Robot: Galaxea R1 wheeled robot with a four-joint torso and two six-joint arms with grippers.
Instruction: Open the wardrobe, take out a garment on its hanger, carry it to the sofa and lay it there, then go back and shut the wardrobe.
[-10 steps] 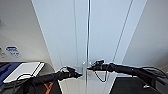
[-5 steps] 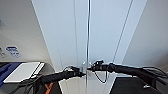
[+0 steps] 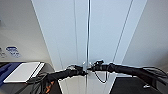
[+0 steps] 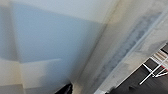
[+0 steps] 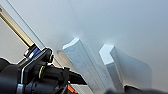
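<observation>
Facing the robot square-on in the head view, the wardrobe (image 3: 75, 37) stands tall and white with its 2 flat doors meeting at a dark centre seam. Both arms reach in to that seam at handle height. The left pincer (image 3: 83, 72) comes up against the seam from the left door's side, and the right pincer (image 3: 93, 67) meets it from the right door's side; the 2 tips lie just beside each other, close on either side of the seam. Whether either pincer is spread or pinched on anything cannot be told from these views.

In the right wrist view the 2 small white handles (image 5: 82, 65) stand out from the door face side by side, with the dark body of the other arm (image 5: 37, 75) near them. The left wrist view looks along the pale door panel (image 4: 50, 45) of the wardrobe, very close to it.

Left of the wardrobe, low against the grey wall, a white board-like object (image 3: 22, 72) lies flat on a dark surface. A loose black cable (image 3: 100, 78) hangs in a loop below the right arm, in front of the right door.
</observation>
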